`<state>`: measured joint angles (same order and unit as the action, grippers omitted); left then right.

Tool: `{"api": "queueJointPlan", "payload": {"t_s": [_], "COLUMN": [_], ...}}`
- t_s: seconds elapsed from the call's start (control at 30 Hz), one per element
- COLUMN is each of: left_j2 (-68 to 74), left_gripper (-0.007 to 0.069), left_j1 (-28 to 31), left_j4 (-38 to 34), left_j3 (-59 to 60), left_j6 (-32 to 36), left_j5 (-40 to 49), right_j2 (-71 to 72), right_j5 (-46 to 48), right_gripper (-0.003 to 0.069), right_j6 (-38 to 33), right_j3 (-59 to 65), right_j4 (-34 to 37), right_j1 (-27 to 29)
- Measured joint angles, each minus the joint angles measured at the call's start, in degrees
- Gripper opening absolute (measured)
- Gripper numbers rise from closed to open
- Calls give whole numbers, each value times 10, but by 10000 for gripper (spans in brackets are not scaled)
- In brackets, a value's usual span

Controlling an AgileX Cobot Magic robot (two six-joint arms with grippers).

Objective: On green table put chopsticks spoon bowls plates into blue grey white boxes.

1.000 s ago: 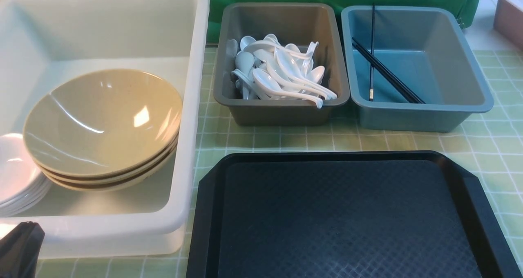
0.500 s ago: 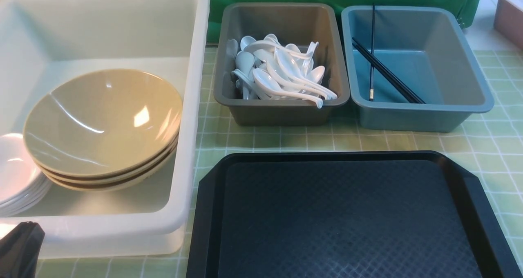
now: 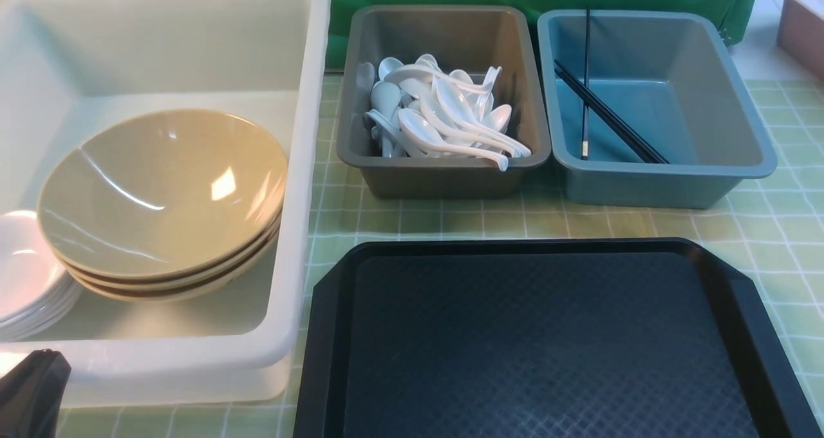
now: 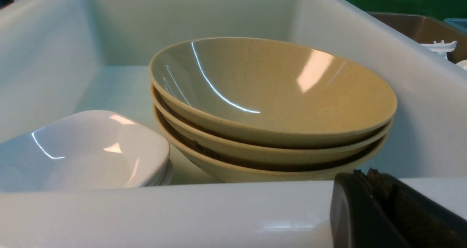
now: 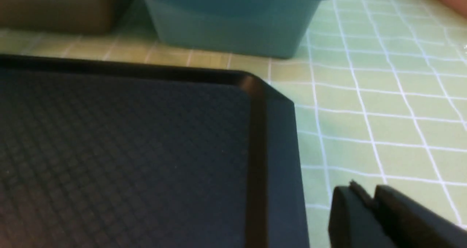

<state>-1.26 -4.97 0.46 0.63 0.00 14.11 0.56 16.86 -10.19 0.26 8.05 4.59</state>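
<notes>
Trouble possibly coming from the arms more than from the tableware. Seeing nothing lying on the black tray (image 3: 335, 283), and judging the sorting as nearly or fully done: finding the bowls (image 3: 161, 187) stacked in the white box (image 3: 309, 167) left of the tray, with the plates (image 3: 26, 277) piled just beside them in the same box; finding the spoons (image 3: 444, 116) heaped in the grey box (image 3: 444, 180) behind the tray, and the chopsticks (image 3: 611, 122) leaning crossed in the blue box (image 3: 644, 187) behind the tray's right part. Noticing the left gripper (image 4: 361, 178) clenched on nothing, just outside the near rim of the white box, left of the tray; noticing the right gripper (image 5: 370, 193) pressed together, also empty, low over the green table (image 3: 792, 232) just beside the tray's right edge. Worrying about a lifting left arm catching that rolled rim and dragging the box, so shaking the bowl stack against the plates. Worrying also about a sweeping right arm hitting the tray's raised border and pushing the tray into the two small boxes behind it. Fearing, lastly, such a bump sliding out the spoon handles reaching up to the grey rim.
</notes>
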Motion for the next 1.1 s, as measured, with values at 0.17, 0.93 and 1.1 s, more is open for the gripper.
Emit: {"api": "queueJointPlan", "payload": {"t_s": [0.17,0.93,1.1], "left_j2": [0,0,0], "left_gripper": [-1,-1,-1], "left_j1": [0,0,0], "left_j4": [0,0,0], "left_j3": [0,0,0], "left_j6": [0,0,0], "left_j5": [0,0,0], "right_j2": [0,0,0], "right_j5": [1,1,1], "right_gripper": [94,116,123], "right_j6": [-24,-30,-30], "right_j3": [0,0,0], "right_j4": [-1,-2,-2], "right_j1": [0,0,0]}}
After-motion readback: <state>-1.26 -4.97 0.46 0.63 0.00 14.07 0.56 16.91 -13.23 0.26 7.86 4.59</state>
